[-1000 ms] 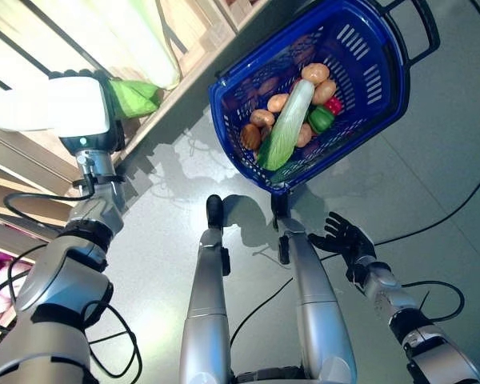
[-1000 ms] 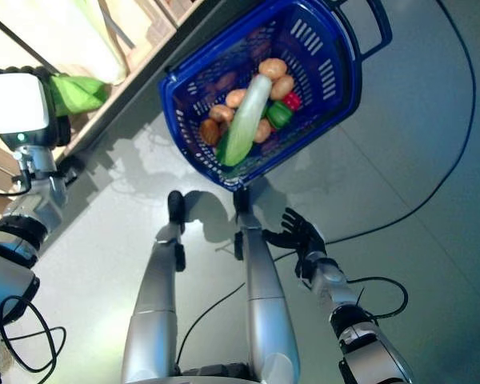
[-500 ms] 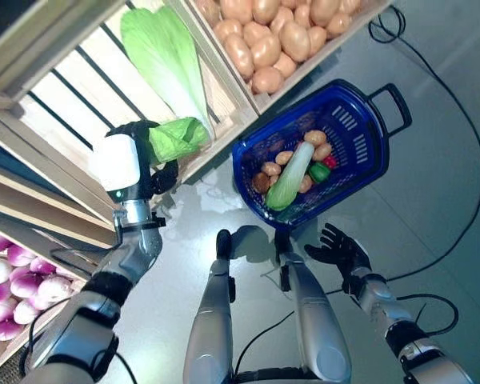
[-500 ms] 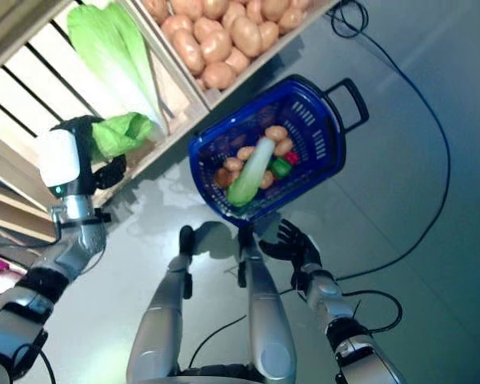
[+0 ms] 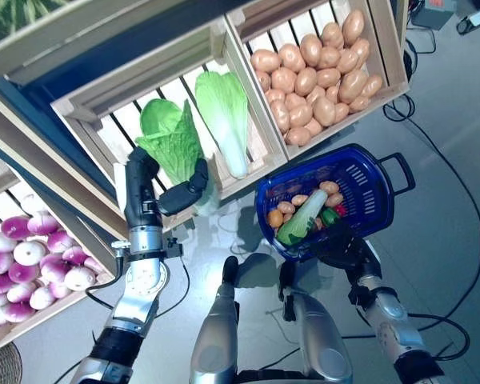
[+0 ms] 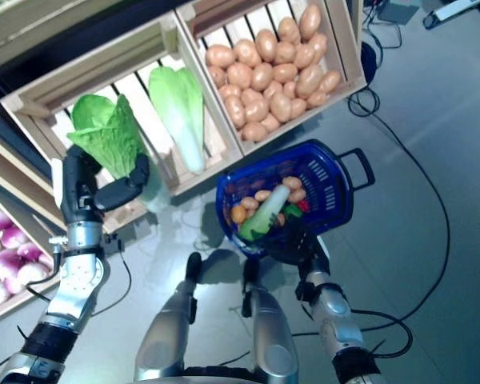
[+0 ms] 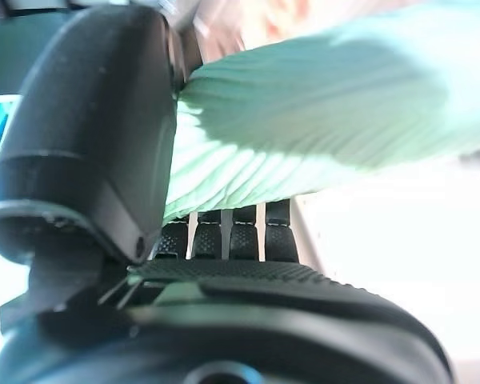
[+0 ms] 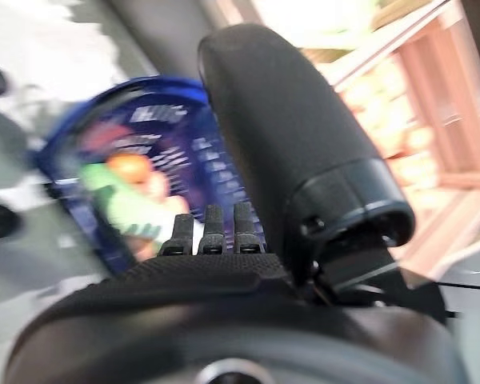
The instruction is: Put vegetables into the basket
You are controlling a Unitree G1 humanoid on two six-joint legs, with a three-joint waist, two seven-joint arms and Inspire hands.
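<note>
Left hand [image 5: 162,196] raised at the front edge of the wooden crate [image 5: 104,96], fingers [image 7: 224,240] and thumb curled round the pale ribbed stalk of a leafy green cabbage [image 5: 170,144]; the wrist view shows the ribbed leaf pinched between thumb and fingers. Held cabbage upright, leaves up, over the crate's near corner. A second Chinese cabbage [image 5: 226,112] lying loose on the slats of that same crate, just beside the held one, stalk end toward the robot.

Blue plastic basket [image 5: 368,180] on the grey floor [image 5: 440,216], below and right of the cabbage crate, its black handle [image 5: 400,172] on the far right side. Inside it: a long pale cabbage [image 5: 302,218] lying diagonally, several potatoes [image 5: 330,188] around it, a green pepper [image 5: 329,216], something small and red beside that.

Right hand [image 5: 338,248] low at the basket's near rim, partly in front of it; fingers [image 8: 208,232] extended and relaxed, holding nothing; touching the rim or not, cannot tell.

Crate of potatoes [image 5: 316,72] above the basket. Crate of purple-and-white turnips [image 5: 28,268] at the far left.
</note>
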